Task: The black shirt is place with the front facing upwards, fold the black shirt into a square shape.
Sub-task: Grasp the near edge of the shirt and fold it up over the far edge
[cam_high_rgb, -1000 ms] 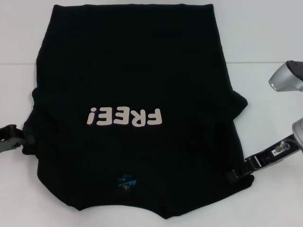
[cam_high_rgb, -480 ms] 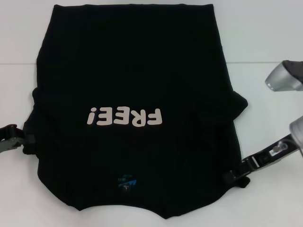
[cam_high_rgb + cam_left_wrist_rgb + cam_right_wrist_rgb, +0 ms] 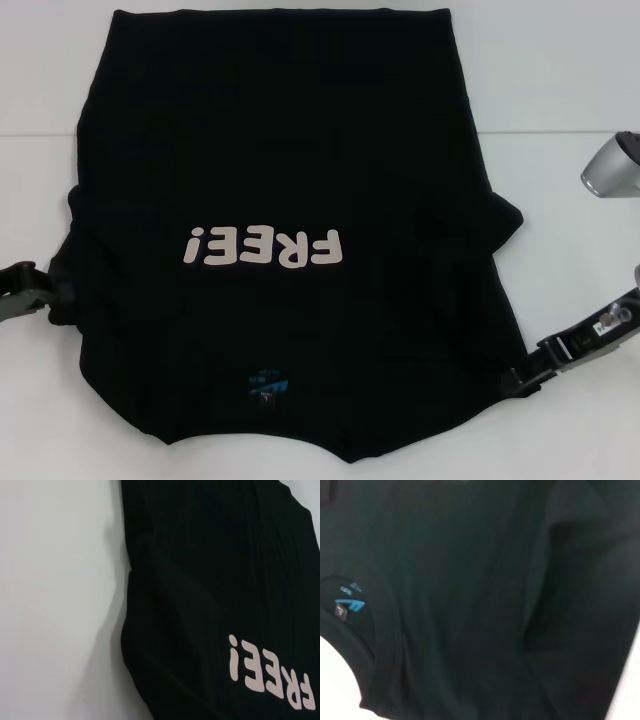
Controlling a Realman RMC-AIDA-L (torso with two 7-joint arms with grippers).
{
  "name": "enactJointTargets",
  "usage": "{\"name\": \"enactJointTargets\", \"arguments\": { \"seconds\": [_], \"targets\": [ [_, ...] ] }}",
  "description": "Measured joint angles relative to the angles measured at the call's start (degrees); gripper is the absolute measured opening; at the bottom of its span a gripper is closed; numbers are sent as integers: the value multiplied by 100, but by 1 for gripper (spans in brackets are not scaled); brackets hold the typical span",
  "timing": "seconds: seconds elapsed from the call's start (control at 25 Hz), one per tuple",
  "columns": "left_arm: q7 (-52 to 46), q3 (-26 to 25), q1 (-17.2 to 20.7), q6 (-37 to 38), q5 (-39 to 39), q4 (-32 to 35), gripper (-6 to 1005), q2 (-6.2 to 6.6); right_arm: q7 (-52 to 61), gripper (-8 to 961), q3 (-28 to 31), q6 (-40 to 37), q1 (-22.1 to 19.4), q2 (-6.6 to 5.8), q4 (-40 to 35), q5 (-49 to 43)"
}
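A plain white table surface [image 3: 560,70] is seen on every side. A faint straight line [image 3: 560,132] is traced across it. It is evenly lit, with soft shadows.

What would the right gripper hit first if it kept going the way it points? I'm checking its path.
Probably the black shirt: the right gripper sits at its near right edge, pointing inward over the fabric.

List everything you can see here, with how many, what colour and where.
shirt: one, black, spread front up over most of the table, collar at the near edge
lettering: one "FREE!" print, pale pinkish-white, mid-shirt
neck label: one, blue, inside the collar
table: one, white, under the shirt
left gripper: one, black, at the shirt's left edge
right gripper: one, black, at the shirt's near right corner
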Motion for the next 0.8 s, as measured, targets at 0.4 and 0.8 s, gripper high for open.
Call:
{"name": "enactJointTargets", "arguments": {
  "seconds": [0.4,0.8],
  "targets": [
    [0,0,7,-17,-16,-7,28,0,41,628,41,3,-84,-83,-9,10],
    [0,-6,2,-19,-17,-9,28,0,39,624,-11,132,-13,48,53,17]
  ]
}}
